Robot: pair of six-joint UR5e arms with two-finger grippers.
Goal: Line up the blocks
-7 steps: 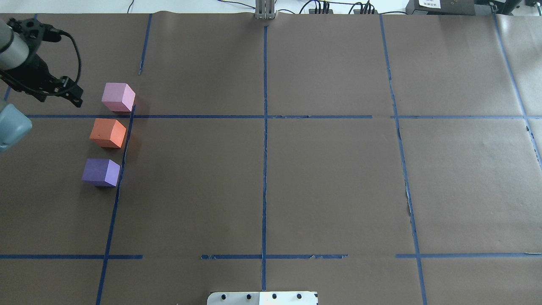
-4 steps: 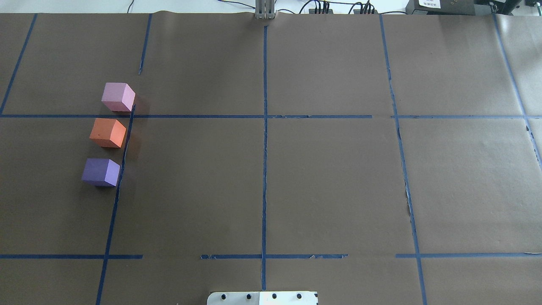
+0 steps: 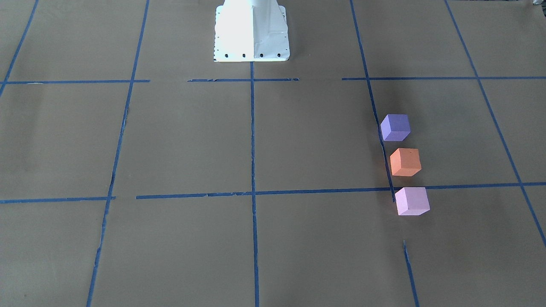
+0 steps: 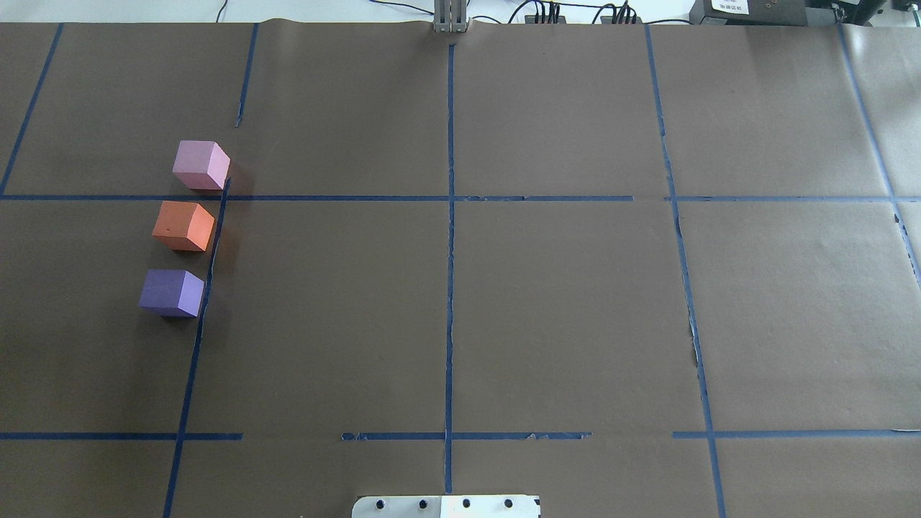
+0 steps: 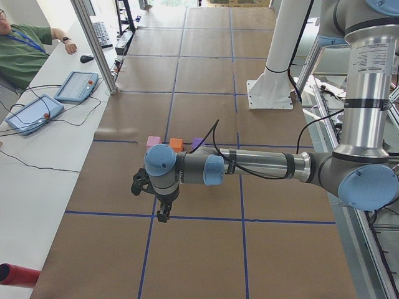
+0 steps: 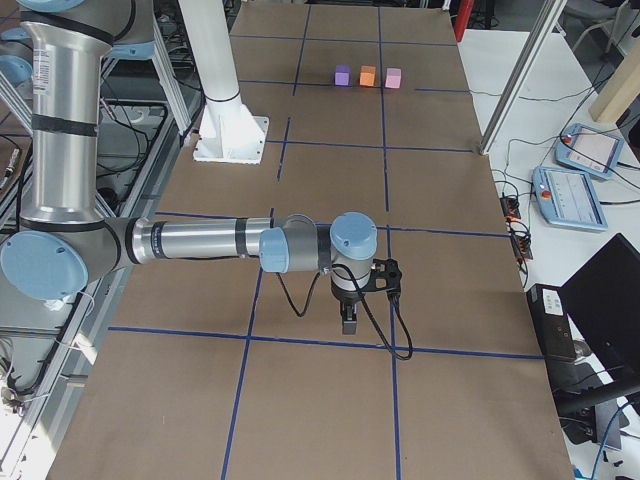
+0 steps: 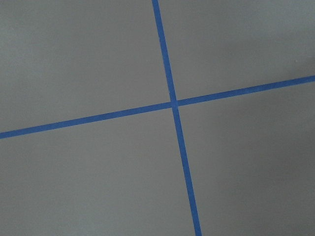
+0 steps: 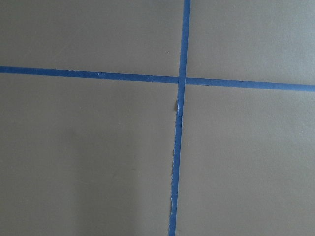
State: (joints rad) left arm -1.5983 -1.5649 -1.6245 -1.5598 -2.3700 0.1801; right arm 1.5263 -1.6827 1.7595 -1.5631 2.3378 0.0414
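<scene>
Three cubes stand in a straight row beside a blue tape line on the table's left side: the pale pink-lilac block [image 4: 201,165] farthest from the robot, the orange block [image 4: 184,226] in the middle, the violet-purple block [image 4: 172,292] nearest. In the front-facing view they are the purple [image 3: 395,127], orange [image 3: 405,162] and pink [image 3: 412,201] cubes. My left gripper [image 5: 163,215] shows only in the exterior left view, pointing down away from the row; I cannot tell its state. My right gripper [image 6: 348,325] shows only in the exterior right view, far from the blocks; I cannot tell its state.
Brown paper with a blue tape grid covers the table [image 4: 561,302]. The white robot base plate [image 4: 446,506] sits at the near edge. An operator [image 5: 25,50] and teach pendants [image 5: 76,86] are beside the table's far side. Both wrist views show only tape crossings.
The left arm, at the overhead view's left edge beside the pink block one second ago, has moved out of that view. The three blocks have not moved.
</scene>
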